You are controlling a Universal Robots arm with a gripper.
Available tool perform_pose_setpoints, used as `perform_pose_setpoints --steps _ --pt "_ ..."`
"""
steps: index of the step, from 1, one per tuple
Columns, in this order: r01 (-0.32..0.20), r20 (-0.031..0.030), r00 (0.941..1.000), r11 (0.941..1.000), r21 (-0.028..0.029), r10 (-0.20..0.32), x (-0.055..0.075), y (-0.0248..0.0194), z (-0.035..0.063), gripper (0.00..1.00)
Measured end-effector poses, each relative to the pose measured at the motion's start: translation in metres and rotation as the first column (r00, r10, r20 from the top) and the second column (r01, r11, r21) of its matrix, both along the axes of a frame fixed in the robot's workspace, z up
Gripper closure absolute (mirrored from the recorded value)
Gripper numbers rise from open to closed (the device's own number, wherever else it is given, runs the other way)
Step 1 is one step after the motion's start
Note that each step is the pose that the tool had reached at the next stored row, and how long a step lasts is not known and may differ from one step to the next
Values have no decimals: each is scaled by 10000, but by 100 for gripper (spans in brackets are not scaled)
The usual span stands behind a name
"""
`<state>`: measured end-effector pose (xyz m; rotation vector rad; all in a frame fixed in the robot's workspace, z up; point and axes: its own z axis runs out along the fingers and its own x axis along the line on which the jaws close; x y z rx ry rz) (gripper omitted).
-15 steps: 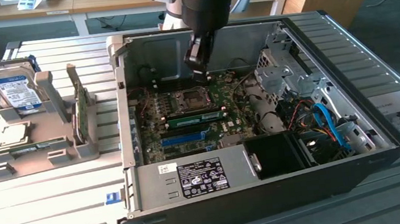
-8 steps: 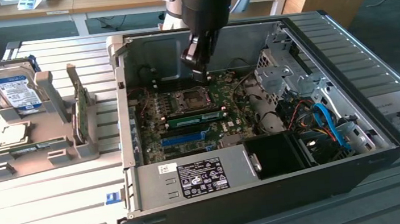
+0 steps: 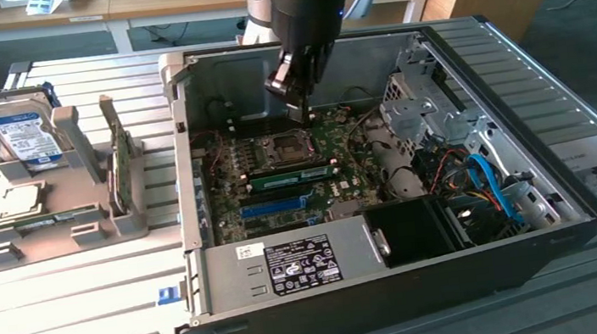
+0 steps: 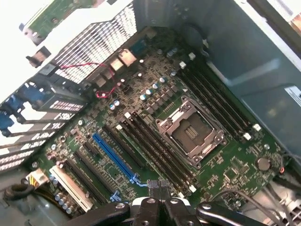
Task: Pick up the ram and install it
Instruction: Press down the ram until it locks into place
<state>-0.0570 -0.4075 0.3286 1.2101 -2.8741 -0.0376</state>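
My gripper hangs inside the open computer case, a little above the motherboard and behind the CPU socket. Its fingers are shut, with nothing between them. In the wrist view the gripper is above one end of the black memory slots beside the CPU socket. A long green ram stick stands on edge in a slot just in front of the socket. I cannot tell how deep it sits.
A grey holder left of the case carries a hard drive, a green card on edge, a CPU chip and a thin greenish stick. A blue slot, the power supply and blue cables are inside the case.
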Motion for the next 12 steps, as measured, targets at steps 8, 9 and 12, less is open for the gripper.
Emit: perform_pose_setpoints --steps 8,9,12 --pt "1095 1 9940 9940 0 -1095 0 0 -1 89" --pt "1230 2 9924 9924 0 -1230 0 0 -1 89" --pt "1631 2 9866 9866 1 -1631 0 0 -2 89"
